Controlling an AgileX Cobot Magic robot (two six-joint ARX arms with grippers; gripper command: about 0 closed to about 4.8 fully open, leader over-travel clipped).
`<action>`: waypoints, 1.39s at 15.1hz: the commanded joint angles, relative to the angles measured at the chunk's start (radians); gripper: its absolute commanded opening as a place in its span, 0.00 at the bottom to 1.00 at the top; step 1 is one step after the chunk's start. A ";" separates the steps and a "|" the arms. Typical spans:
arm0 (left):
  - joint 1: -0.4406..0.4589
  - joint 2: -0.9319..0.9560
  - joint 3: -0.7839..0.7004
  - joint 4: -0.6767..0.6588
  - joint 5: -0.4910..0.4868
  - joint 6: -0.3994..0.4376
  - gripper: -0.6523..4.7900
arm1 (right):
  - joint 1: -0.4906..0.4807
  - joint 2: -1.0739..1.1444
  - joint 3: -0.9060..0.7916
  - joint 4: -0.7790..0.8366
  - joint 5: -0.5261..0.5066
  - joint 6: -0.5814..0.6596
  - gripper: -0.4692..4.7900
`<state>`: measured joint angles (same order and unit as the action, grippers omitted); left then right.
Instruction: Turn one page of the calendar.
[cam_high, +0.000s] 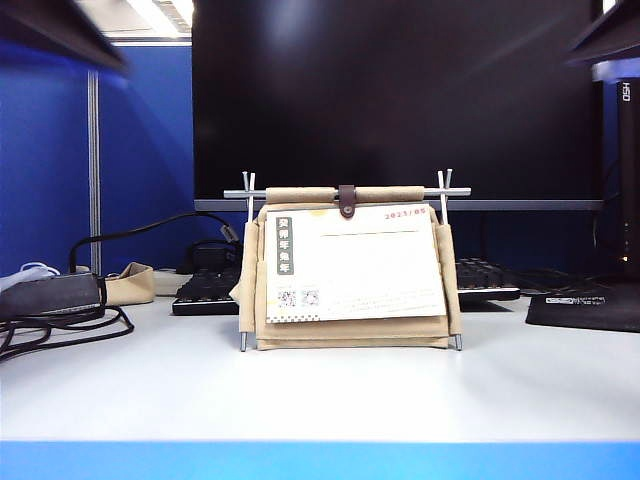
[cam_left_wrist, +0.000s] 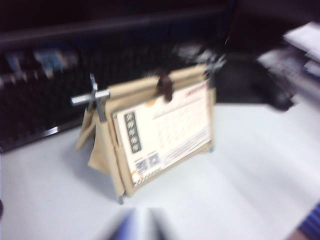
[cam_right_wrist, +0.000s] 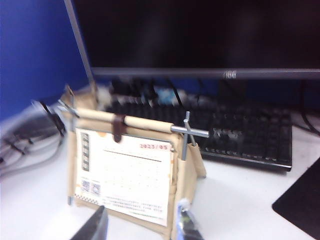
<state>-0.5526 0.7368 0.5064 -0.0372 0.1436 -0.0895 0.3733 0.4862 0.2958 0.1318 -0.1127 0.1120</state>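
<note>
The calendar (cam_high: 350, 332) stands upright in the middle of the white table, a beige canvas stand on silver rods with a brown strap (cam_high: 347, 200) over the top bar. Its front page (cam_high: 355, 265) is white with red 2023/05 print and hangs flat. My right gripper (cam_right_wrist: 141, 227) is part open, its fingers (cam_right_wrist: 95, 226) high up to the right of the calendar (cam_right_wrist: 125, 175), touching nothing. My left gripper (cam_left_wrist: 137, 227) hovers high up to the left of the calendar. Its fingers (cam_left_wrist: 127, 229) are too blurred to show the gap. Both arms show only as dark blurs in the exterior view's top corners.
A big black monitor (cam_high: 400, 90) fills the back, with a black keyboard (cam_high: 205, 290) behind the calendar. Cables and a grey pouch (cam_high: 55, 295) lie at the left, a black pad (cam_high: 590, 305) at the right. The table's blue front edge (cam_high: 320, 460) is near.
</note>
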 joint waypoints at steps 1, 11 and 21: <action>0.000 0.215 0.011 0.139 0.040 -0.101 0.87 | -0.021 0.294 0.145 0.021 -0.189 0.006 0.43; 0.003 0.465 0.013 0.420 0.033 -0.263 0.87 | -0.295 1.213 0.258 0.654 -0.926 0.576 0.64; 0.001 0.464 0.013 0.416 0.063 -0.270 0.87 | -0.232 1.236 0.319 0.373 -0.752 0.354 0.66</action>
<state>-0.5518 1.2026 0.5148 0.3698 0.1982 -0.3573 0.1387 1.7252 0.6121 0.5049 -0.8639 0.4847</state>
